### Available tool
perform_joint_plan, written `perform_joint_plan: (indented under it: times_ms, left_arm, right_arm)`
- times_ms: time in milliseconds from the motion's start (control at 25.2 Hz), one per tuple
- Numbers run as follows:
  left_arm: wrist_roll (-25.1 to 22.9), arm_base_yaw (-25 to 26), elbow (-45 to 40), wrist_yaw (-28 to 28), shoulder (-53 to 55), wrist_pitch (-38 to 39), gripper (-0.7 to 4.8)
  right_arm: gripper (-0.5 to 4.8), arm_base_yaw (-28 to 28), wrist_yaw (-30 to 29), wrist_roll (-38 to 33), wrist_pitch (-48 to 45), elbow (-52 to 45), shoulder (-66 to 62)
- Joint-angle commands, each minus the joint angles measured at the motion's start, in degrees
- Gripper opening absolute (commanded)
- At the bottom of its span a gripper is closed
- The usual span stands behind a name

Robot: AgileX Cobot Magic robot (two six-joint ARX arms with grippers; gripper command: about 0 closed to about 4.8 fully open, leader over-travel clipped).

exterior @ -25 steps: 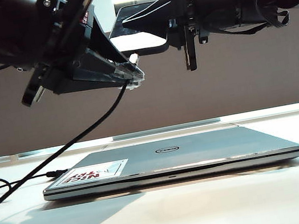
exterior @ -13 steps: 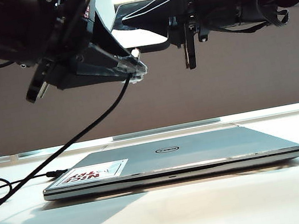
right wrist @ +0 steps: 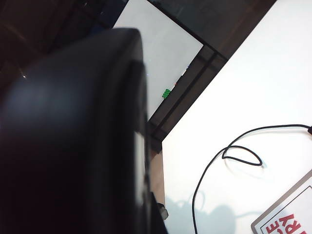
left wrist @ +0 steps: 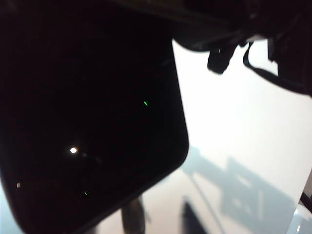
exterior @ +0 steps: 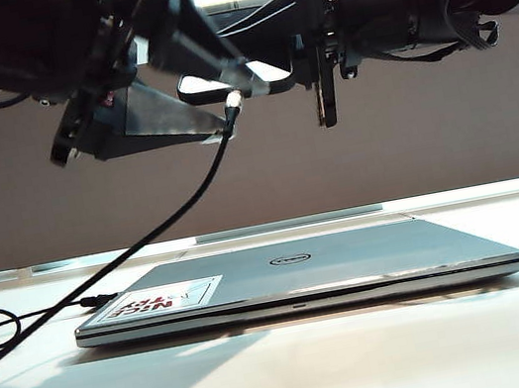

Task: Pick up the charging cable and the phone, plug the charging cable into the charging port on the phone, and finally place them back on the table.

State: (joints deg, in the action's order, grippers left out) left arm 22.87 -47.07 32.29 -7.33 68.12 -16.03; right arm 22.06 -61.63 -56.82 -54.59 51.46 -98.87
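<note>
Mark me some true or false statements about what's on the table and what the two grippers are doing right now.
1. The laptop lies closed on the table. True.
2. The phone rests on the laptop's lid. False: the right gripper holds it in the air above the laptop.
3. The charging cable runs from the raised grippers down to the table on the left. True.
4. The left gripper has its jaws pressed shut. False: they stand apart, with the cable's silvery plug by their tips.
5. The sticker sits at the laptop's right front corner. False: it is at the left front corner.
</note>
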Motion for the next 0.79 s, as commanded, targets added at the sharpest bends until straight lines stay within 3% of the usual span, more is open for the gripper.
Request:
perform_joint_plan:
  times_ms: [40, 278, 397, 636, 795]
  left_arm:
    - [-0.2, -0.1, 0.1, 0.0, -0.2, 0.5, 2.16]
    - [-2.7, -0.1, 0.5, 0.0, -2.1, -0.2, 2.0]
    - [-4.5, 0.0, 0.6, 0.0, -4.9, -0.4, -0.1]
    - [-4.5, 1.2, 2.3, 0.1, -7.9, 2.1, -0.06]
    - [-6.5, 7.7, 9.5, 0.1, -8.0, 10.8, -0.06]
  right_arm:
    - [-0.04, -1.4, 0.2, -0.4, -2.5, 0.5, 0.5]
    - [-0.05, -5.0, 1.6, -1.6, -0.8, 0.5, 1.7]
    - [-0.05, -7.0, 3.1, -1.2, 1.1, 0.5, 3.4]
    - [-0.05, -9.7, 6.0, 8.5, 18.2, 0.5, 8.2]
    - [-0.05, -14.0, 6.8, 17.2, 37.6, 0.5, 12.7]
